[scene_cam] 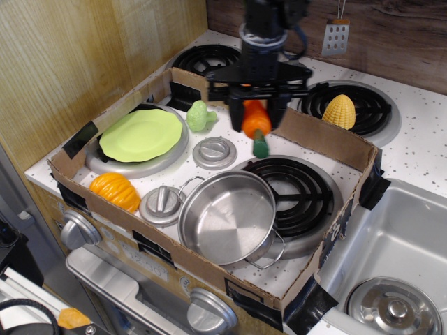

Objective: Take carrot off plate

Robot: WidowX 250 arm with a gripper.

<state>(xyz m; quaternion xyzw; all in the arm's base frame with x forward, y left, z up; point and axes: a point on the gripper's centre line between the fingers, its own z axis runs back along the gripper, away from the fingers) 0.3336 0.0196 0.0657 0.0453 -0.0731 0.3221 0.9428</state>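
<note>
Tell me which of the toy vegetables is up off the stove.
The carrot: it is held roughly level in the claw, green end to the front, above the burner. The pumpkin, corn and green vegetable all rest on surfaces.

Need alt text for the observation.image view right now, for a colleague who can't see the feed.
The pincer holds the carrot roughly level in the air, above the stovetop between the back cardboard wall and the front-right burner. The lime-green plate sits empty on the left burner; a steel pot, pumpkin and corn lie around.

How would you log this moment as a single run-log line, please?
phase: carry | gripper: shut on carrot, stem to the front | position: above right burner, clear of plate | plate: bare | release: not yet done
</note>
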